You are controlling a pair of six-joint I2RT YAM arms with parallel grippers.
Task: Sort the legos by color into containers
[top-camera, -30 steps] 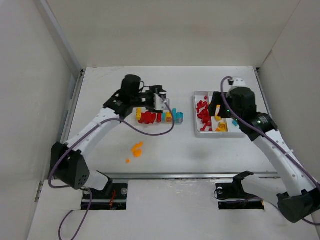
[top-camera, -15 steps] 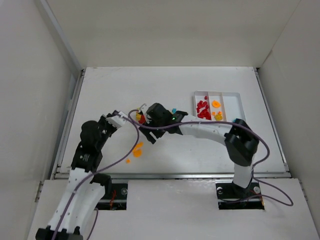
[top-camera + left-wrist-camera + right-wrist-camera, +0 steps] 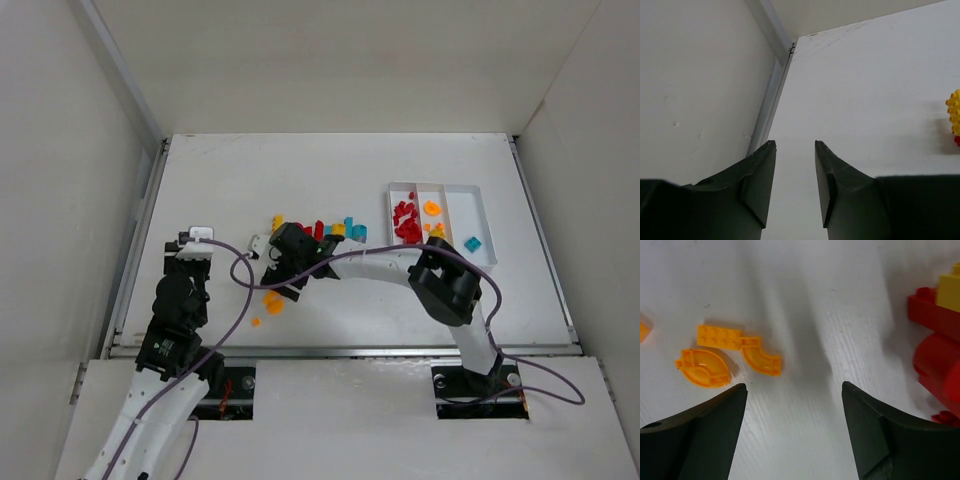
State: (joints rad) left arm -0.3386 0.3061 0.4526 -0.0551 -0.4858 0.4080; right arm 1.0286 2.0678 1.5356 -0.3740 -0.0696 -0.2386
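Observation:
The white tray (image 3: 478,195) stands at the right, with red legos (image 3: 405,220) in its left compartment, orange ones (image 3: 432,208) in the middle and a cyan one (image 3: 472,243) in the right. A loose cluster of red (image 3: 312,232), yellow (image 3: 277,221) and cyan legos (image 3: 352,228) lies mid-table. Orange pieces (image 3: 272,299) lie nearer the front. My right gripper (image 3: 277,277) is open and empty just above the table; the orange pieces (image 3: 720,337) sit ahead to its left and red bricks (image 3: 935,345) to its right. My left gripper (image 3: 193,243) is open and empty near the left wall.
The left wall and a metal rail (image 3: 767,100) run close beside the left gripper (image 3: 795,143). A yellow lego (image 3: 955,117) shows at the right edge of the left wrist view. A tiny orange bit (image 3: 256,321) lies near the front edge. My right arm (image 3: 390,260) spans the table's middle.
My left arm has pulled back from the lego cluster to the left side. My right arm has swung from the tray across to the left, down beside the orange pieces.

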